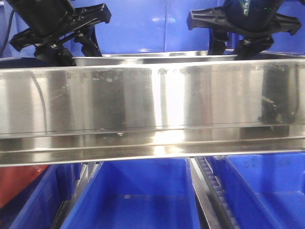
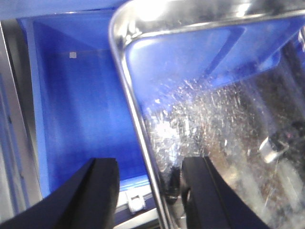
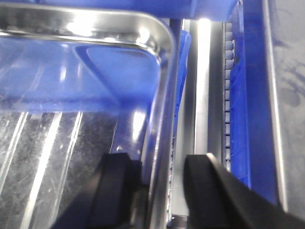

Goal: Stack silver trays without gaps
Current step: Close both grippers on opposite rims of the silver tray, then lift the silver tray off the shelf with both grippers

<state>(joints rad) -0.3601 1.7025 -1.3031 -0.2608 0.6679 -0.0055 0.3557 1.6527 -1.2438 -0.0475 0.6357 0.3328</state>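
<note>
A silver tray (image 1: 157, 59) lies behind the shelf front, with only its near rim showing in the front view. My left gripper (image 1: 76, 50) hangs over its left end and my right gripper (image 1: 233, 47) over its right end. In the left wrist view the tray (image 2: 214, 109) fills the right side. The left gripper (image 2: 150, 164) is open and straddles the left rim, one finger inside and one outside. In the right wrist view the tray (image 3: 71, 119) fills the left side. The right gripper (image 3: 159, 162) is open astride the right rim, its inner finger close to the wall.
A wide brushed-steel shelf band (image 1: 152, 105) hides most of the tray from the front. Blue bins (image 1: 138, 191) (image 1: 267, 191) sit below it, parted by a roller rail (image 1: 209, 186). A blue bin (image 2: 81, 105) lies left of the tray; a rail (image 3: 228, 95) runs to its right.
</note>
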